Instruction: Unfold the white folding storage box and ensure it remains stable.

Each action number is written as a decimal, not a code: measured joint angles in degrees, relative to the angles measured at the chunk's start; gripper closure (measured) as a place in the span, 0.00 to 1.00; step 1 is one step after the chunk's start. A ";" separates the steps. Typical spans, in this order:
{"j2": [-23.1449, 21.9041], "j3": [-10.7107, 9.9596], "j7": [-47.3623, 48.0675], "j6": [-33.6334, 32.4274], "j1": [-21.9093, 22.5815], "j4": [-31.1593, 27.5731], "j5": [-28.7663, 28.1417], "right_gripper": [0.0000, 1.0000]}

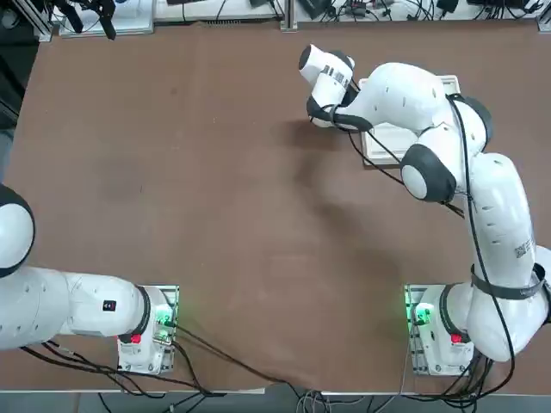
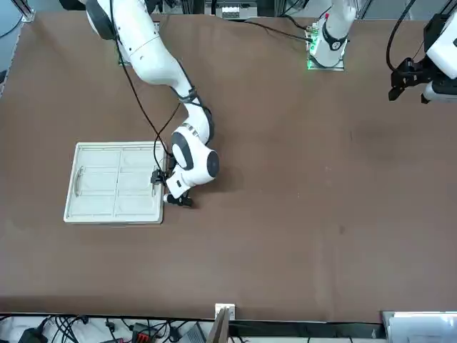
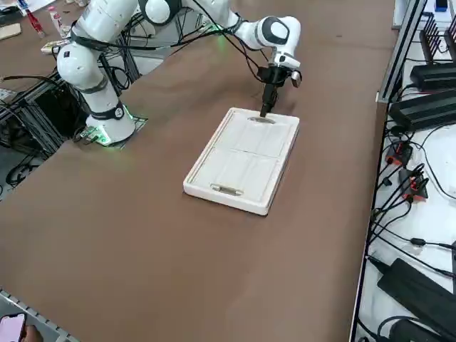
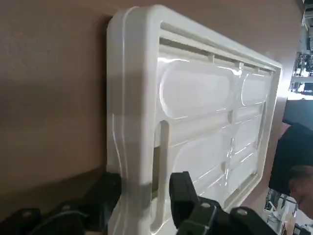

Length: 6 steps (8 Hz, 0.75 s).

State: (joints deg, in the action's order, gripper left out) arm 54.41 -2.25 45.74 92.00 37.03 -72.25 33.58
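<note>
Currently, the white folding storage box [image 3: 242,160] is laid folded flat on the worktop [image 3: 178,235], with its thick rim [image 4: 132,122] and its panels [image 4: 200,93] seen from above. In the top view it is found in the upper right part, partly covered by the right arm [image 1: 482,189]; in the front view it is shown whole but for the edge where the arm is reached across. A handle hole is seen at each of its short ends, and it is by one of these, the handle hole [image 4: 159,169] at the end away from the right side camera, that the right gripper [image 4: 147,182] is positioned. The gripper is held released, its fingers parted astride the rim: one is placed outside the end wall, the other on the inner side, past the handle hole. Whether the rim is touched by either finger cannot be told.

At the lower left corner of the right side view, a phone [image 3: 12,328] is seen beside a person's hand [image 3: 31,334]. Black cables are strung along the right arm.
</note>
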 joint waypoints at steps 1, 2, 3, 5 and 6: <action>0.04 0.16 0.00 0.31 0.02 0.11 -0.09 0.48; 0.06 0.30 0.00 0.22 0.17 0.26 -0.05 0.58; 0.07 0.33 0.00 0.14 0.20 0.50 -0.11 0.64; 0.12 0.32 0.36 -0.19 0.18 0.87 -0.20 0.71; 0.12 0.32 0.36 -0.60 0.20 1.19 -0.21 0.71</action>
State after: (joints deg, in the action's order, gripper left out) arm 54.54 -1.92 46.10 91.40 37.23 -71.06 33.37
